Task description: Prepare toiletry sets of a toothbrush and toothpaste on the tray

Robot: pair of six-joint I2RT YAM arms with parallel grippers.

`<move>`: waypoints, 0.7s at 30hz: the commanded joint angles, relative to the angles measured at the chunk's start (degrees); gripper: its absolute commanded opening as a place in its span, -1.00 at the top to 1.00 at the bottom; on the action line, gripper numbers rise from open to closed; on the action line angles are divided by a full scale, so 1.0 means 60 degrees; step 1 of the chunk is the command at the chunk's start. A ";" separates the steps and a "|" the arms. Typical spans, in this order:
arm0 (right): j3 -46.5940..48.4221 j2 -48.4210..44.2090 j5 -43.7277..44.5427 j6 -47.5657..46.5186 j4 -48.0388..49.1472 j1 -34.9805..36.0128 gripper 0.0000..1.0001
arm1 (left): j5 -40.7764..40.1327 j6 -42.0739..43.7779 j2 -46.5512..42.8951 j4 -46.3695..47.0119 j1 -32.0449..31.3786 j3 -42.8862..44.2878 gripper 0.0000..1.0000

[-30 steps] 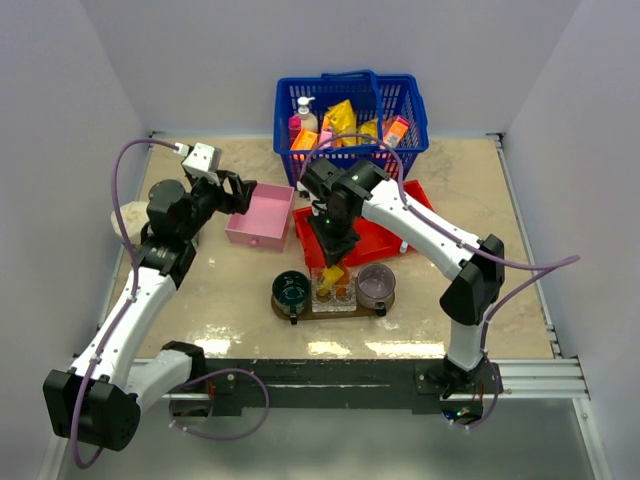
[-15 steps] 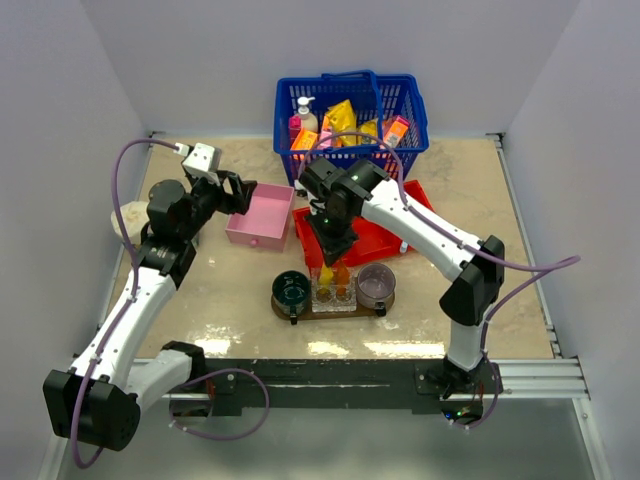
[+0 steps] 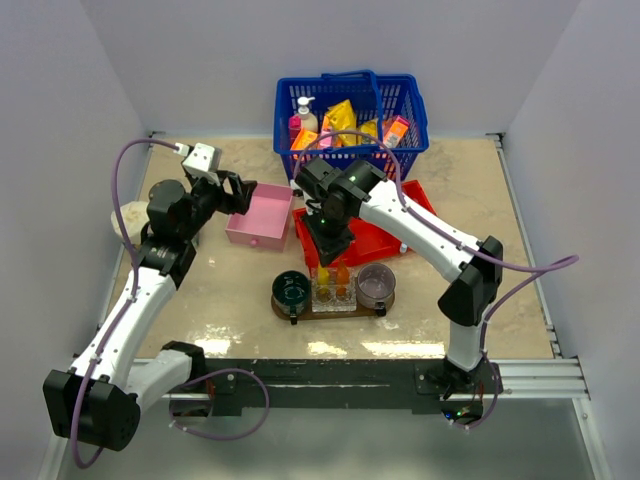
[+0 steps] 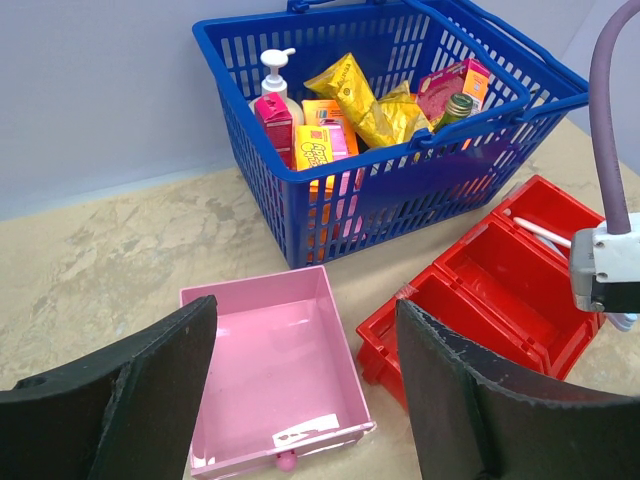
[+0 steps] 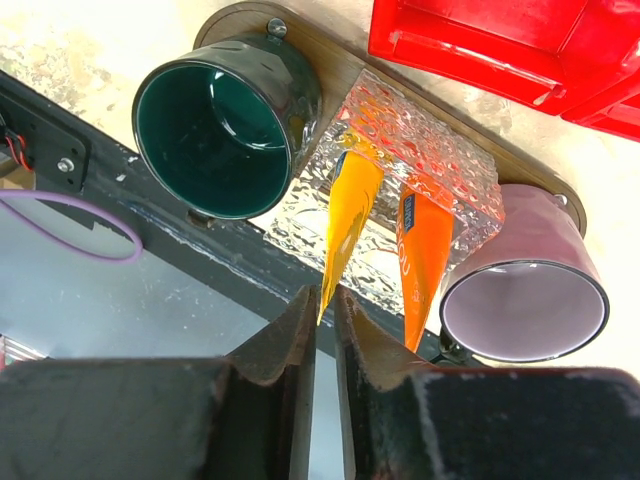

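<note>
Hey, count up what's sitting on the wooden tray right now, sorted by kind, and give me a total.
Cups: 2, dark green and lilac
Toothpaste tubes: 2, both standing in the holder
Clear glass holder: 1
Total on the tray: 5

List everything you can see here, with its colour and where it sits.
table: one, beige marbled, under everything.
basket: one, blue, far edge, holding bottles and packets.
pink box: one, pink, left of the red bin.
red bin: one, red, centre.
toothbrush: one visible, white, in the red bin.
tray: one, dark brown, near edge.
green cup, lilac cup: one each, at the tray's ends.
glass holder: one, clear, tray's middle.
toothpaste tubes: two, orange-yellow, standing in the holder.
left gripper: one, black, open by the pink box.
right gripper: one, black, nearly closed at one tube's tip.
</note>
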 commanded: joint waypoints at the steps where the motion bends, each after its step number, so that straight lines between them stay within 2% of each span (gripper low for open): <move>1: 0.0397 0.0031 0.0124 0.0043 -0.0374 0.0082 0.60 | -0.0035 0.0208 -0.0047 0.0215 -0.0038 0.0404 -0.53; 9: 0.0573 -0.0057 0.0402 -0.0016 -0.0374 0.0082 0.23 | -0.0079 0.0208 -0.0046 0.0200 -0.0023 0.0404 -0.54; 21: 0.1246 -0.0495 0.1031 -0.0206 -0.0374 0.0053 -0.05 | -0.0181 0.0149 -0.0076 0.0171 -0.0023 0.0419 -0.55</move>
